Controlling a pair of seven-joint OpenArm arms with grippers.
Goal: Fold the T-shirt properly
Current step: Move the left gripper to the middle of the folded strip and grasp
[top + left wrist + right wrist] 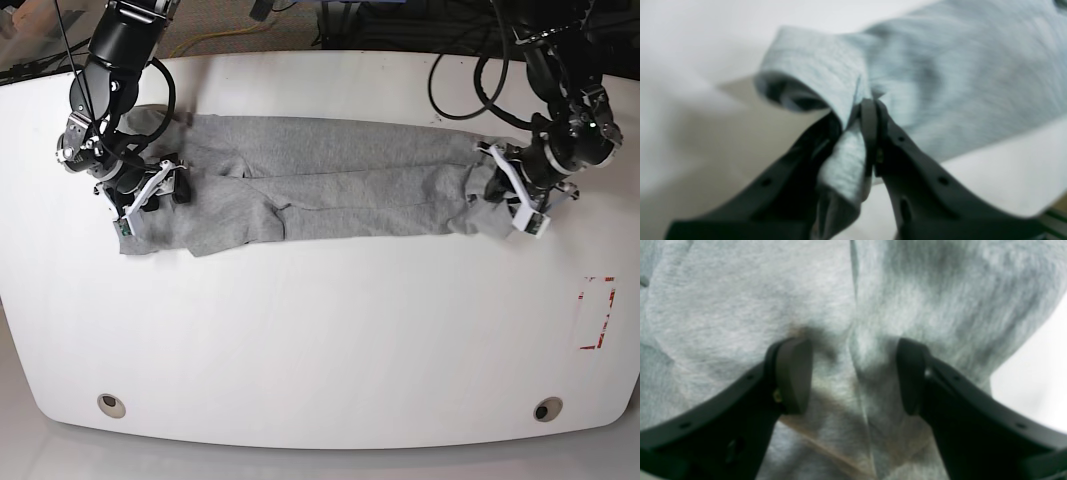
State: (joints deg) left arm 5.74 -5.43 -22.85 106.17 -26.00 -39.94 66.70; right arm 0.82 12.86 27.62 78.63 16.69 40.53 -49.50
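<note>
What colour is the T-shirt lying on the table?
Plain heather grey; the T-shirt shows best in the base view, spread across the white table.

White rounded table, red marking near its edge, dark cables behind.

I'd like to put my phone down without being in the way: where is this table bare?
The widest bare stretch of table lies between the T-shirt and the near edge, left of the red mark. A thinner strip runs behind the shirt. Both shirt ends are crowded by the left gripper and right gripper.
</note>
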